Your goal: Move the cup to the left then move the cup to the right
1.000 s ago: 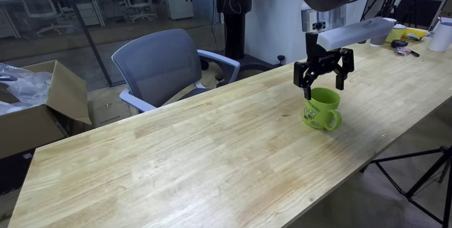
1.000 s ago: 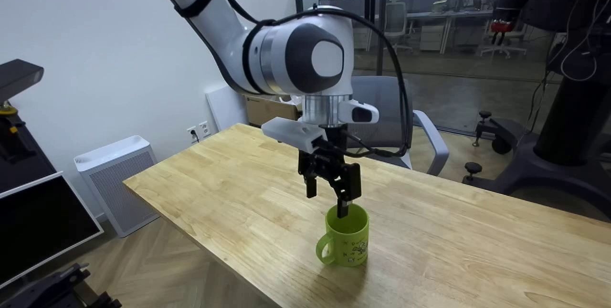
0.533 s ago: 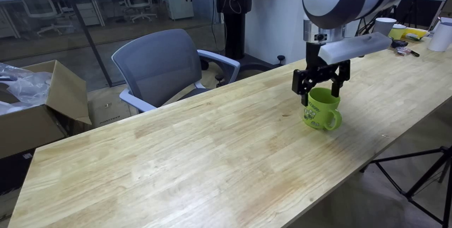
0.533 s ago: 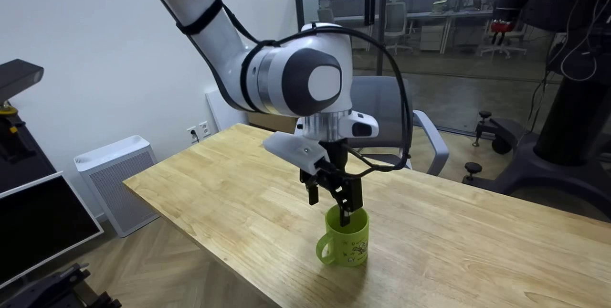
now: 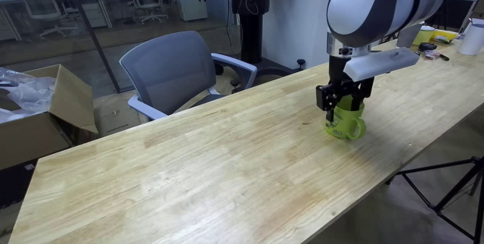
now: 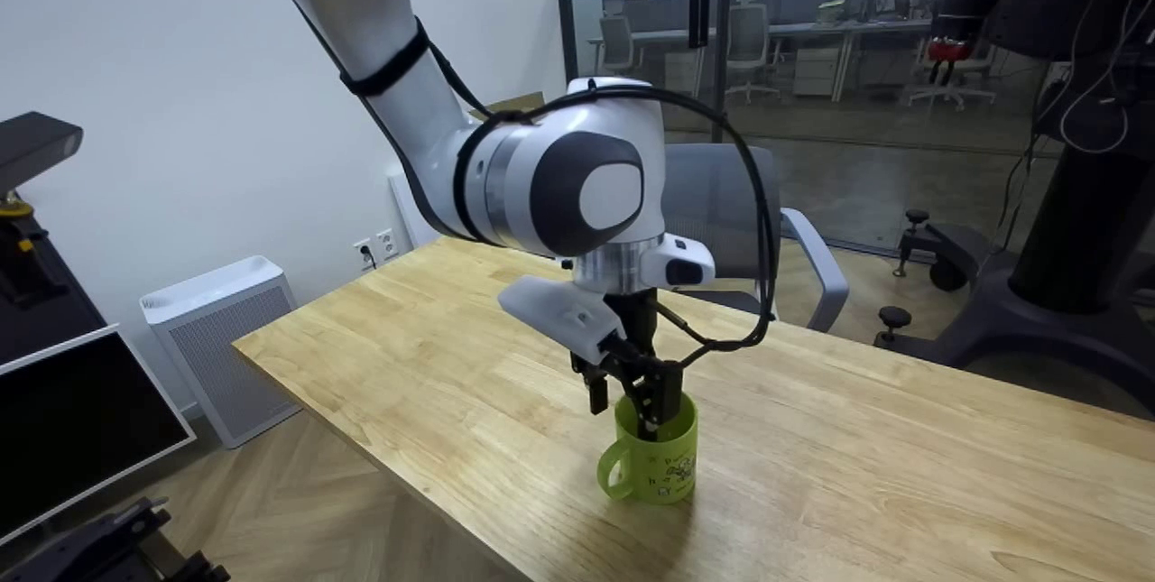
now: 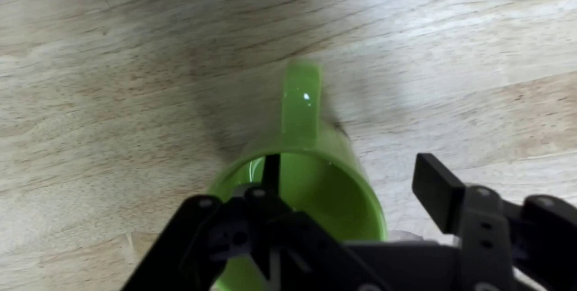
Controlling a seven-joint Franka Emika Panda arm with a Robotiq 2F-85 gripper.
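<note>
End effector astride the wall of the cup, jaws parted, nothing gripped yet. One finger dips inside the mouth; the other finger hangs outside with a visible gap to the green wall. Whether the inner one touches: cannot tell.

Cup upright on the table, handle turned toward the long edge opposite the chair. Likely reason for the straddle: a single wall is thin, so pinching it asks far less of the jaws than spanning the whole cup. Handle stands to one side of the pinch line; that should keep it out of the way.

Yellow bowl and white container sit far down the table, well apart from the work; no hindrance expected.

Step in hand reads as the grasp ahead of a sideways move; which leg, left or right, not clear from here. Held by one wall only, the cup may tip or swing if lifted, so a firm pinch matters.
</note>
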